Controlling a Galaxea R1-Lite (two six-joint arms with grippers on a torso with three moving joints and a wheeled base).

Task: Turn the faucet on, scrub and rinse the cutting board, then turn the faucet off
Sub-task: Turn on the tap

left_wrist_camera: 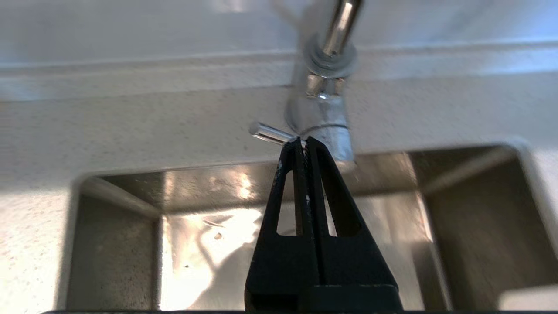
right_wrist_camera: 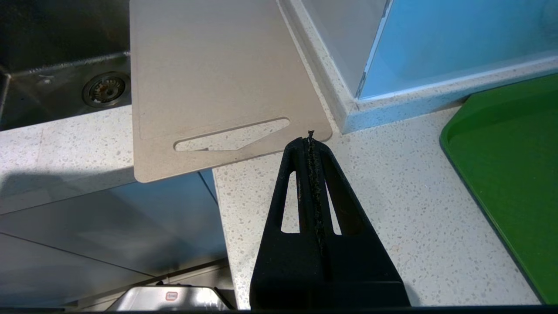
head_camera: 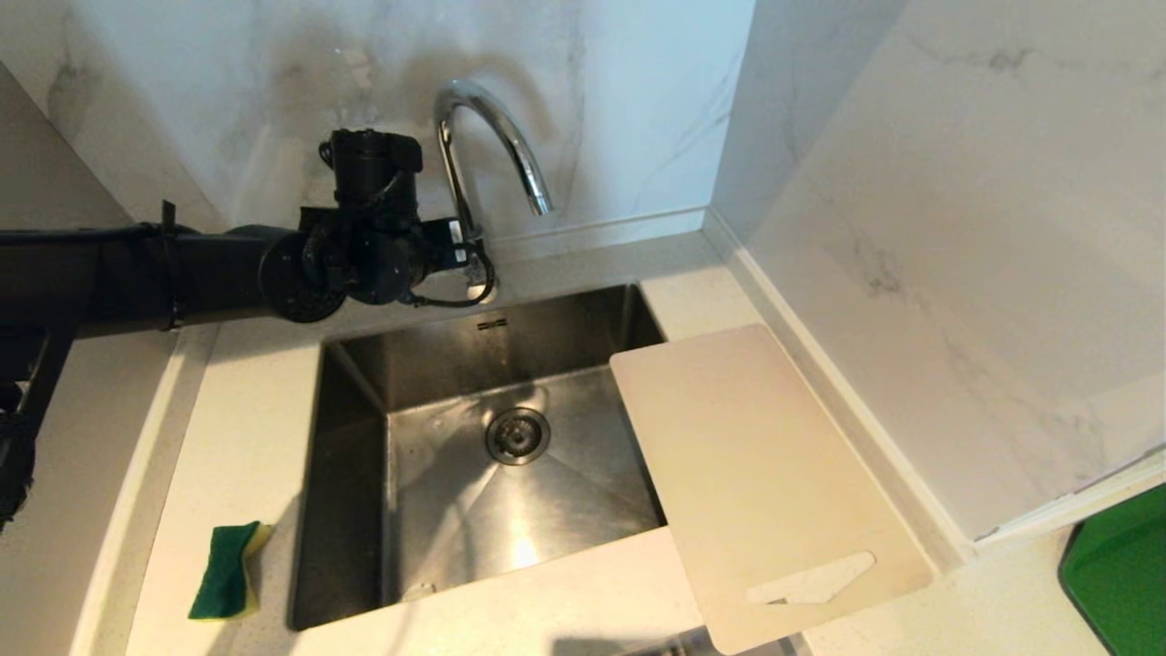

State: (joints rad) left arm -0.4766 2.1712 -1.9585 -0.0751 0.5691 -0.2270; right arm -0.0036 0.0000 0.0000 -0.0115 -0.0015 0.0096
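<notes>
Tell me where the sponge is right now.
In the head view the sponge lies on the counter left of the sink, near its front corner, far from the cutting board.

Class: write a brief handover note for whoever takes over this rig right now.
Left gripper: shut, tips at the lever at the faucet base.
Right gripper: shut, empty, parked over the counter near the cutting board.
Board lies across the sink's right edge; sponge left of the sink.
Done: nothing visible; no water running.
Left: turn on, scrub, rinse, turn off.
</notes>
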